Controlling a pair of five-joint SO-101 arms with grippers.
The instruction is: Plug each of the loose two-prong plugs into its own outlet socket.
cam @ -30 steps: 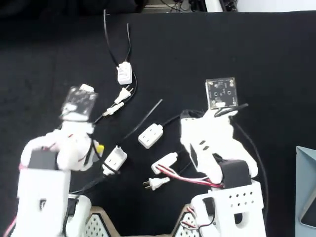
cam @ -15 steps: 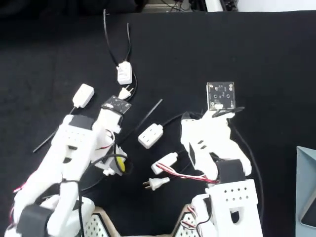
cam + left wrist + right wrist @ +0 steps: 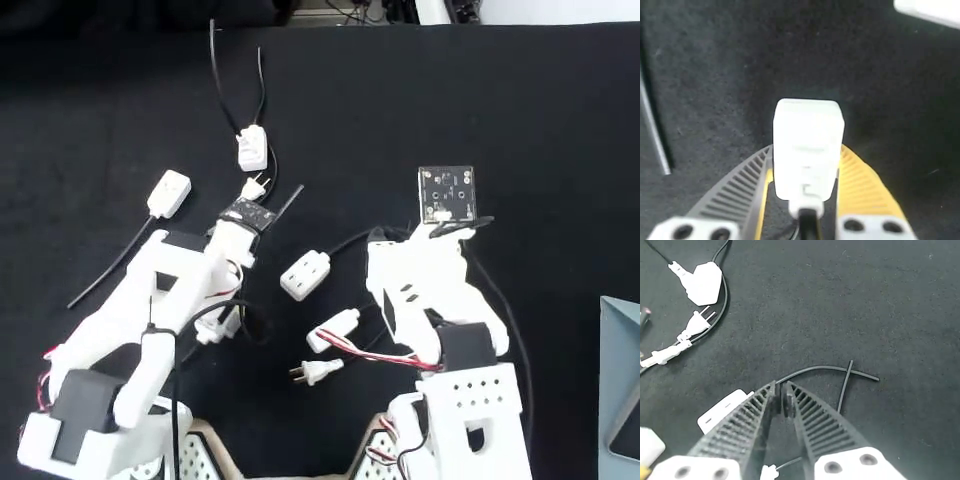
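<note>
1. Left claw (image 3: pixel 807 150): clamped across the sides of a white socket (image 3: pixel 808 131), with its lead (image 3: pixel 808 222) trailing back toward the wrist. The grip probably keeps the far end free to take prongs. Slots not visible.
2. The left arm lies left of the centre socket (image 3: pixel 305 272).
3. Right claw (image 3: pixel 781 386): pinched shut and empty, right of the centre socket, tips by a black cord (image 3: pixel 812 368). Contact unclear. It looks parked and must open before taking a plug.
4. Upper plug (image 3: pixel 256 186): up-left of the centre socket, prongs bare.
5. Lower plug (image 3: pixel 318 372): below the centre socket, prongs bare.
6. Judgement: nothing mated yet. The held socket awaits a plug.
</note>
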